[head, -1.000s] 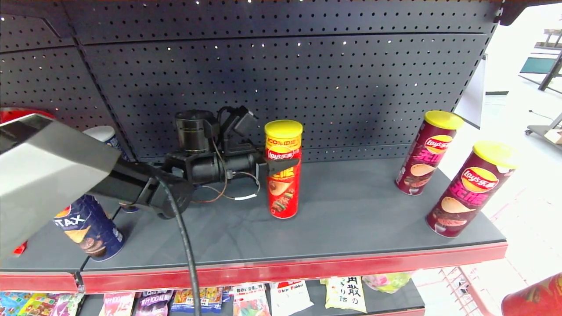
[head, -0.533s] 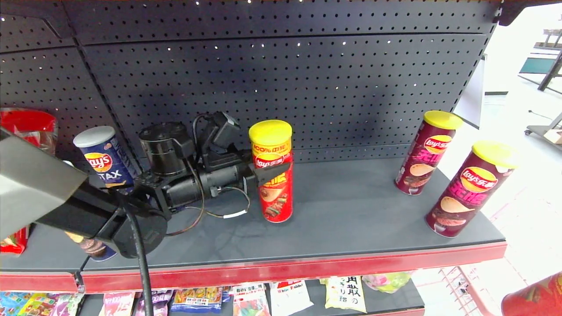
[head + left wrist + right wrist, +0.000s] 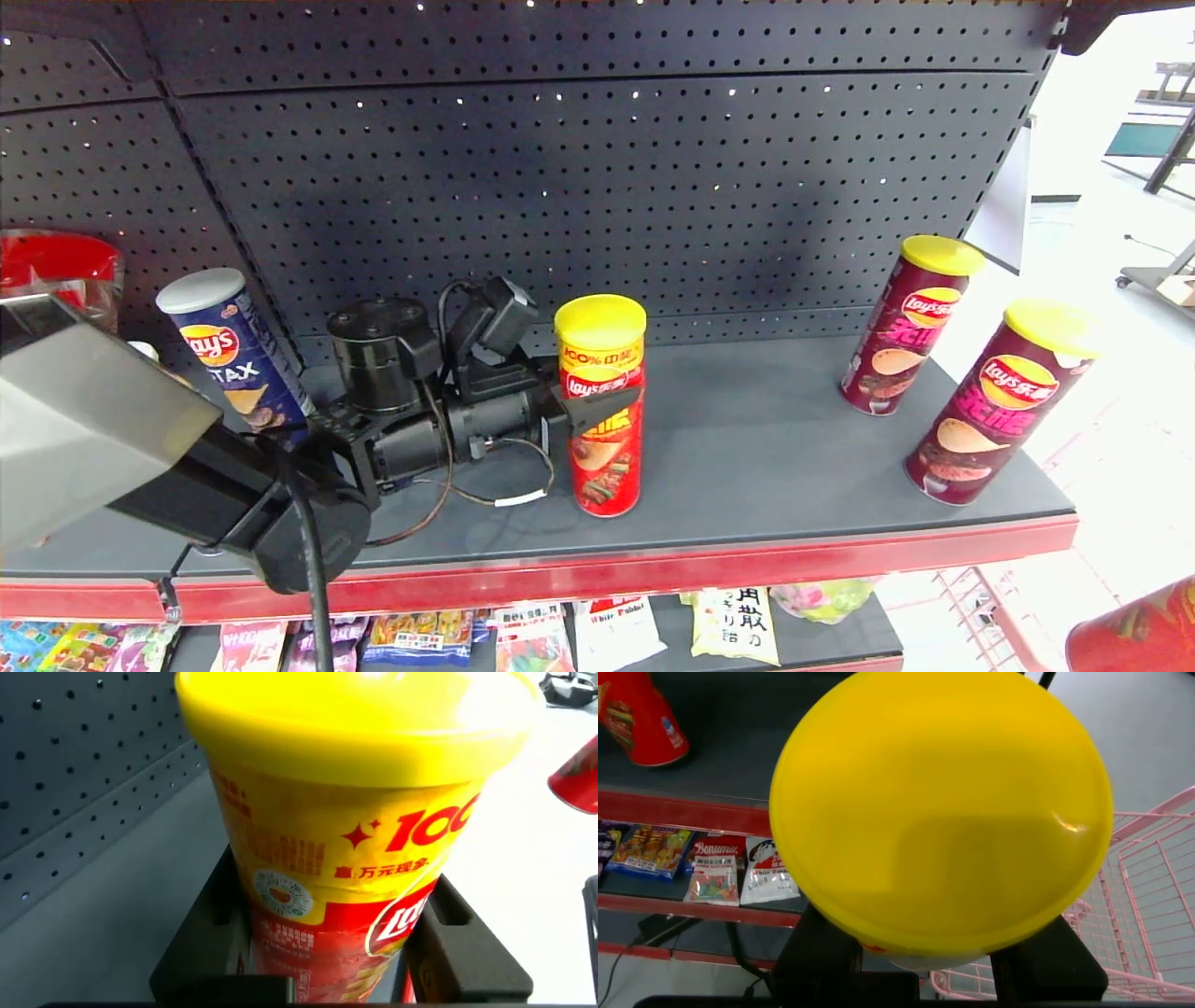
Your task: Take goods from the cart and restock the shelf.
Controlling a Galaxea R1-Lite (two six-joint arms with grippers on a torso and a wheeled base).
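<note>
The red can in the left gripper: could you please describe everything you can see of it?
The red can is a tall cylindrical tube with a glossy yellow lid, a yellow band beneath it and a printed red body. It stands about upright near the front of the grey shelf, its base seemingly on the deck. The left gripper clamps its upper body, one black finger across the front.

The head camera looks forward and down at the shelf (image 3: 766,467), with the red can (image 3: 605,411) at frame centre and snack packets (image 3: 616,630) along the bottom edge. The left wrist camera sits close against that red can (image 3: 355,859), near its lid. The right wrist camera looks steeply down onto a yellow-lidded can (image 3: 941,812) and shares the snack packets (image 3: 719,868) with the head view.
</note>
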